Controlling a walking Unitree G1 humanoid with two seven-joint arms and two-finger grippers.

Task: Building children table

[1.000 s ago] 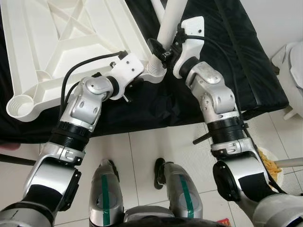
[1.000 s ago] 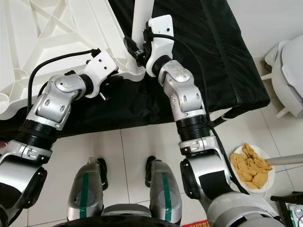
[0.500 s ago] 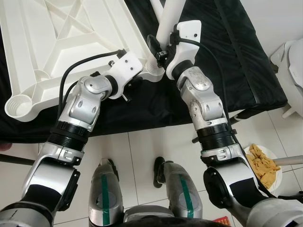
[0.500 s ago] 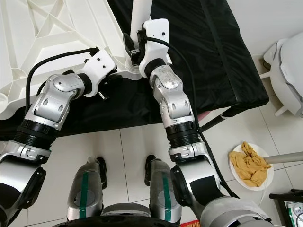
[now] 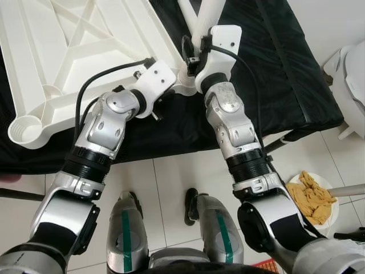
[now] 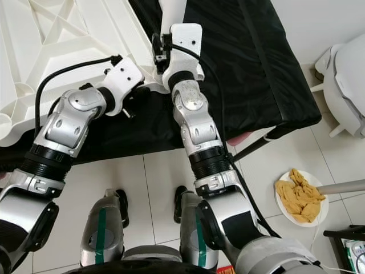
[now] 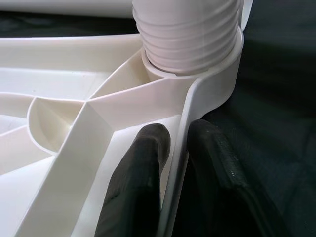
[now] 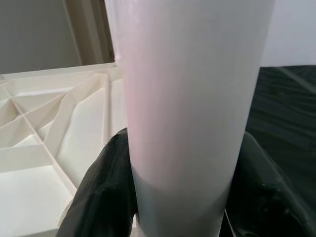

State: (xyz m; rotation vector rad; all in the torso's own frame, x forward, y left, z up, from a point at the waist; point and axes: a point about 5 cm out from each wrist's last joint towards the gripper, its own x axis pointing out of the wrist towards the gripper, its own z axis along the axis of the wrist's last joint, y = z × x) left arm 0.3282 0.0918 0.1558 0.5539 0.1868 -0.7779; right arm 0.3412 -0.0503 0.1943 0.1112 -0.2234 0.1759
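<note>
Left gripper (image 7: 173, 143) pinches the upturned tabletop (image 5: 74, 51) rim; right gripper (image 8: 182, 197) clamps the white leg (image 8: 192, 98) upright in the near corner socket.

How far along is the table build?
Done: the tabletop lies upside down on the black cloth. In hand: a leg stands in the near corner socket, threads still showing; the right hand grips the leg, the left hand pinches the tabletop's rim beside it. Left: the other near socket is empty; far corners are out of sight.
</note>
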